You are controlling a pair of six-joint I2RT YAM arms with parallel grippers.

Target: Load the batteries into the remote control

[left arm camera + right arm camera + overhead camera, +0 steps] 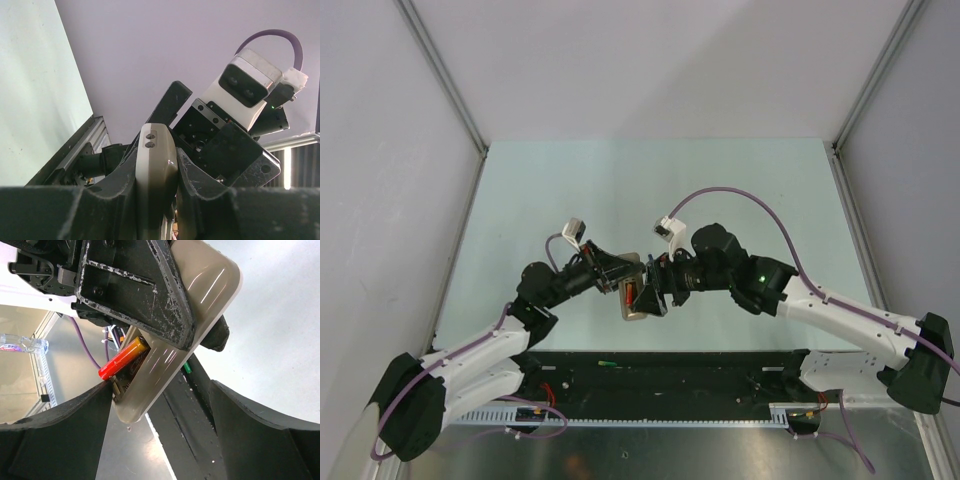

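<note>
My left gripper (618,278) is shut on the white remote control (636,301) and holds it above the table, back side open. In the left wrist view the remote (156,165) stands edge-on between my fingers (200,175). A red battery (122,360) lies slanted in the remote's (170,360) battery bay, its red end sticking out. My right gripper (160,390) is open, its jaws wide around the remote's lower end, with the left finger (75,425) touching the battery's tip. A green battery (187,368) lies below on the black strip. The blue battery is out of view.
The black strip (670,375) runs along the table's near edge with the green battery (607,363) on it. The right arm's wrist camera (245,87) is close over my left gripper. Grey walls enclose the pale green tabletop (650,190).
</note>
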